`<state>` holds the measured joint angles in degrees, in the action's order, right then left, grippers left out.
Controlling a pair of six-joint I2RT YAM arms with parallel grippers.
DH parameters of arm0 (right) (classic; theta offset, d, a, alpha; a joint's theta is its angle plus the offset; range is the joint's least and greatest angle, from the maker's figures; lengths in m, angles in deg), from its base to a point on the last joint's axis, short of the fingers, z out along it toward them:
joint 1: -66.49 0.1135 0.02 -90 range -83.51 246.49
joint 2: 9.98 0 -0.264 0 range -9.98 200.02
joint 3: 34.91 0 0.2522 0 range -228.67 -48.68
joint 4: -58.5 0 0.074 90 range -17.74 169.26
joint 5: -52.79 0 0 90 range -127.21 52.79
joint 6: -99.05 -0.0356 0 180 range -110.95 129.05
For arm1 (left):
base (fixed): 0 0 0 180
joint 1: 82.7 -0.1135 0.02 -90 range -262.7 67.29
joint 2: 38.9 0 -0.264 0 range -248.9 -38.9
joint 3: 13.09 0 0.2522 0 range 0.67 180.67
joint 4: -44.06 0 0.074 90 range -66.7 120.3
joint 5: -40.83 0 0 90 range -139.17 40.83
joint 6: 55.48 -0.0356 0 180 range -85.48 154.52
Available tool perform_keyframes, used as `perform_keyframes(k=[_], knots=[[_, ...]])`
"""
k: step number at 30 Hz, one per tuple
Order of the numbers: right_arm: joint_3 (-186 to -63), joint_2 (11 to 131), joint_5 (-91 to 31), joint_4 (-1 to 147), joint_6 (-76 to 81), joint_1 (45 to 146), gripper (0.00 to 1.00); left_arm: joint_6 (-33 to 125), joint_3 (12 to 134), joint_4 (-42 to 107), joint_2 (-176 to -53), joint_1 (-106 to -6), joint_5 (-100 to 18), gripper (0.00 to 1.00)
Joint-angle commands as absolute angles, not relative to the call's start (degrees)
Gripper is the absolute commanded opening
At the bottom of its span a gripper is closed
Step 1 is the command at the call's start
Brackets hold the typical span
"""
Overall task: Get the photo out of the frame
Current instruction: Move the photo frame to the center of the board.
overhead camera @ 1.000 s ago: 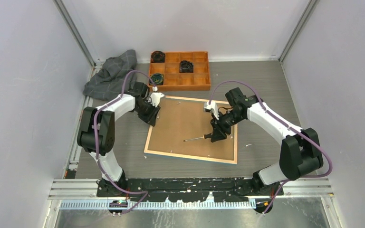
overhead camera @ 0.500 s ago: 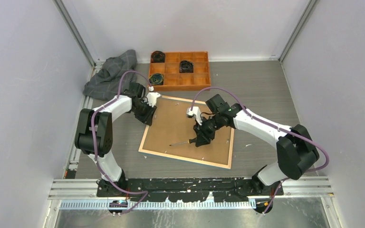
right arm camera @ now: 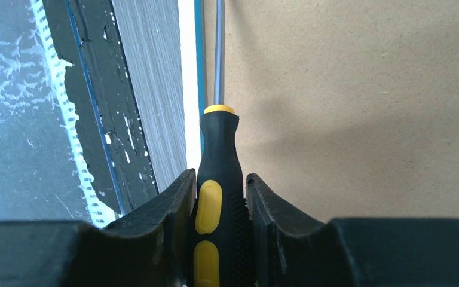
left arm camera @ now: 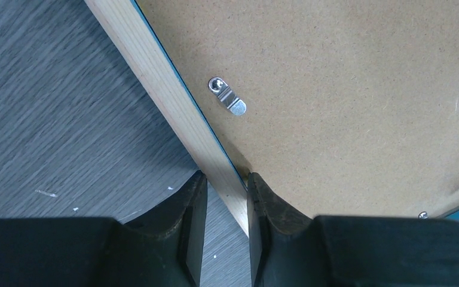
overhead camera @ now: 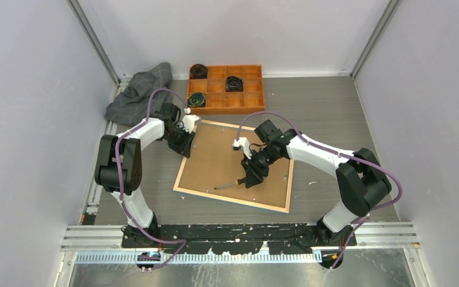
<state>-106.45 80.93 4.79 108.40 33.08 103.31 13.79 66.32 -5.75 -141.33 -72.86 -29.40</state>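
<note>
Clamps the frame point(left arm camera: 164, 89) by its far-left wooden rim in the left gripper point(left arm camera: 227, 179), apparently to steady it. Holds a black-and-yellow screwdriver point(right arm camera: 218, 137) tight in the right gripper point(right arm camera: 220, 176), with the shaft low over the brown backing board point(overhead camera: 215, 158), probably for working a metal turn clip point(left arm camera: 228, 97). Hides the photo beneath, frame face down mid-table. Grey wood-grain table point(overhead camera: 334, 119), pale walls; orange compartment tray point(overhead camera: 239, 110) and crumpled grey cloth point(overhead camera: 137, 95) at far left.
</note>
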Motion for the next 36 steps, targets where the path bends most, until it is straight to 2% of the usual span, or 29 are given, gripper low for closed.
perform_keyframes(k=[1,5,11,14,23,31,36], knots=[[-109.67,80.73,4.82,109.12,34.11,103.65,0.01,11.92,63.63,-4.70,-144.77,-73.39,-34.37,0.24],[-110.01,79.00,2.71,110.37,36.17,103.46,0.01,11.98,63.65,-4.97,-144.12,-73.43,-36.03,0.34],[-109.63,71.75,-1.04,111.29,38.54,101.01,0.00,11.86,65.68,-8.79,-140.17,-73.85,-35.26,0.57],[-109.06,68.42,-2.17,110.88,38.96,100.76,0.01,11.27,66.90,-10.58,-138.53,-74.00,-34.79,0.63],[-107.86,61.34,-1.74,111.57,39.67,100.42,0.01,9.91,70.60,-15.72,-136.24,-73.99,-33.27,0.69],[-108.22,60.90,6.74,111.26,37.67,94.08,0.01,10.26,69.54,-15.10,-131.39,-73.97,-37.36,0.73],[-111.22,61.82,1.57,113.28,34.39,93.86,0.01,10.40,65.02,-11.89,-129.55,-73.98,-41.34,0.75]])
